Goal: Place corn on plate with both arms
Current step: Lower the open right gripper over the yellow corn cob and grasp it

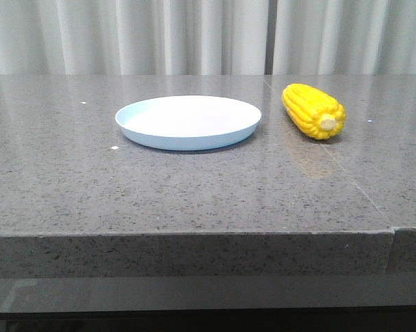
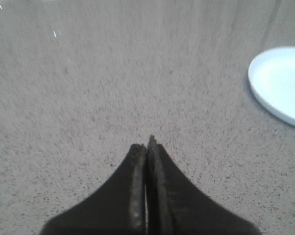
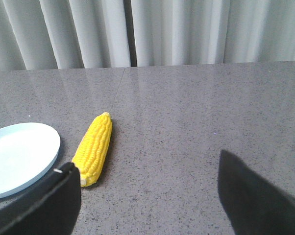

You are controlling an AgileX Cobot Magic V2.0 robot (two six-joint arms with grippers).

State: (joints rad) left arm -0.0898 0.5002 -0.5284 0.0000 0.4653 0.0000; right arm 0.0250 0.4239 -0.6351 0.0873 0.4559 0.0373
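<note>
The corn [image 1: 313,111] is a bright yellow cob lying on the grey stone table, right of the plate, its pale cut end facing the front. The plate [image 1: 188,122] is round, pale blue-white and empty, at the table's middle. Neither gripper shows in the front view. In the left wrist view my left gripper [image 2: 147,143] is shut and empty above bare table, with the plate's edge [image 2: 280,85] off to one side. In the right wrist view my right gripper [image 3: 146,164] is wide open and empty, short of the corn [image 3: 94,149], which lies beside the plate [image 3: 20,159].
The grey speckled table [image 1: 194,187] has its front edge near the camera and a seam [image 1: 374,200] running through its right part. Pale curtains [image 1: 208,34] hang behind the table.
</note>
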